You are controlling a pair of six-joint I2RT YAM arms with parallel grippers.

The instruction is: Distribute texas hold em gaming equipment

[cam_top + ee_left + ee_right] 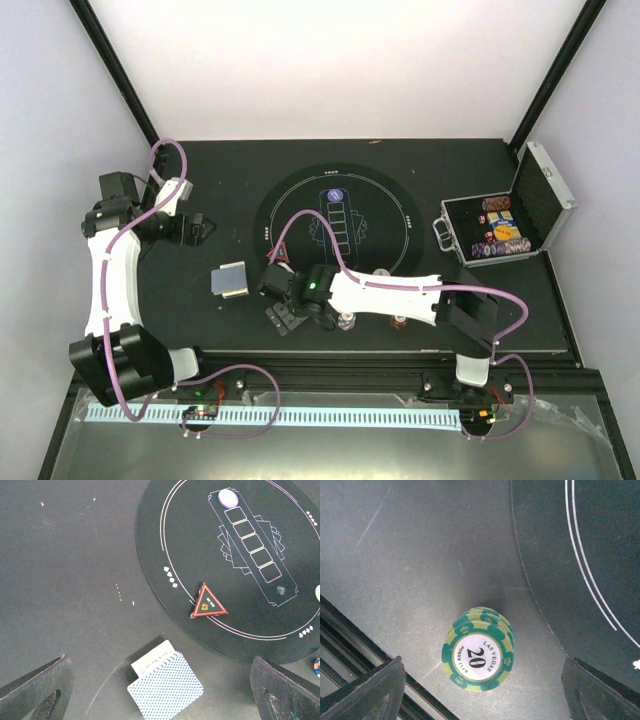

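Overhead, my right arm (400, 290) hides the round mat's (390, 200) lower edge. Only its wrist view shows the green chip stack (479, 650), lower centre, untouched between the spread right gripper (288, 318). The left gripper (200, 228) is spread too, its view framing the card deck (165, 685) and red triangle marker (207, 602).

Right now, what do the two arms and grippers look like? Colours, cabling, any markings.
Left arm and right arm match: white link shells, black joints. A lilac cable loops along each. Left gripper and right gripper are black, with dark wedge-shaped fingers. A green light glows on the right wrist. No lettering readable.
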